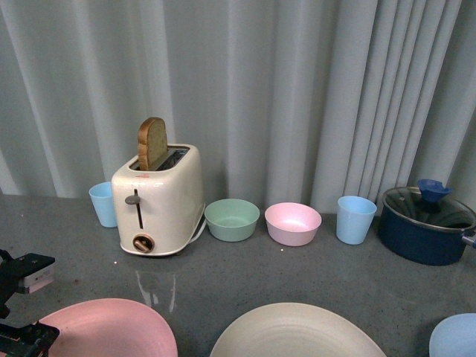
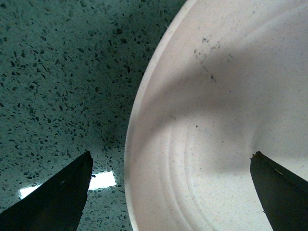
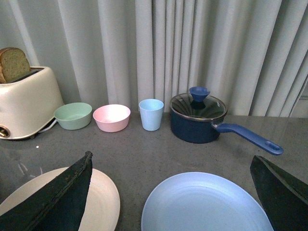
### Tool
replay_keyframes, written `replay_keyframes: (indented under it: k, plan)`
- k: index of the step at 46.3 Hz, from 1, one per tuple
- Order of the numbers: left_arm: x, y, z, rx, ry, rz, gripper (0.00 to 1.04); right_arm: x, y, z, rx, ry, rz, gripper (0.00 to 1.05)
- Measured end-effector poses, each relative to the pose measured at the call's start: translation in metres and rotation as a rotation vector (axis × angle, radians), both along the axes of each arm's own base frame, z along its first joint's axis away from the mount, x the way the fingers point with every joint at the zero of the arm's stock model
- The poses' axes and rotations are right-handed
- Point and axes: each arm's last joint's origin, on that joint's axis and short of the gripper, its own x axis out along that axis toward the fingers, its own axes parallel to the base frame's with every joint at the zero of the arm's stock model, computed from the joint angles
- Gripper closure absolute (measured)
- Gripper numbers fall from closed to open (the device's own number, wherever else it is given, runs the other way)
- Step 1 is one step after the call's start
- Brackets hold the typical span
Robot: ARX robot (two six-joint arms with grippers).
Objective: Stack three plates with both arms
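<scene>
Front view: the toaster (image 1: pixel 158 201) stands at the back of the tabletop (image 1: pixel 260 275), with one bread slice (image 1: pixel 152 143) upright in its slot. In a row to its right are a green bowl (image 1: pixel 232 219), a pink bowl (image 1: pixel 293 223), both looking empty, a blue cup (image 1: pixel 355 219) and a lidded pot (image 1: pixel 425 223). The three plates lie flat and apart, nearer than the toaster and cut by the frame's lower edge. The pink plate (image 1: pixel 111 327) is in front of the toaster, the cream plate (image 1: pixel 297 331) to its right, the blue plate (image 1: pixel 455 336) farthest right. Bare tabletop runs between row and plates.

Left wrist view: the left end effector (image 2: pixel 172 154) is spread wide and holds nothing. The pink plate's rim passes between its fingers. Contact cannot be told.

Right wrist view: the right end effector (image 3: pixel 172 155) is spread wide and empty over the blue plate. The cream plate lies on the toaster side, rims apart. The pot's handle (image 3: pixel 248 137) shows in full here only. What is under the lid cannot be told.
</scene>
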Motion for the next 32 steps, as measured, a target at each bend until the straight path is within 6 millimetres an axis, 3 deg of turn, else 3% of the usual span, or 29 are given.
replay_keyframes:
  k: [16,23,32]
  plan:
    - [0.0014,-0.0037,-0.0073,0.020,-0.037,-0.041,0.73,0.0000,0.0000,0.0000,0.000,0.000,0.000,0.07]
    - [0.0021,-0.0026,-0.0063,0.014,-0.049,-0.045,0.91,0.0000,0.0000,0.0000,0.000,0.000,0.000,0.07]
    - [0.0022,-0.0007,-0.0042,-0.006,-0.058,-0.046,0.99,0.0000,0.0000,0.0000,0.000,0.000,0.000,0.07]
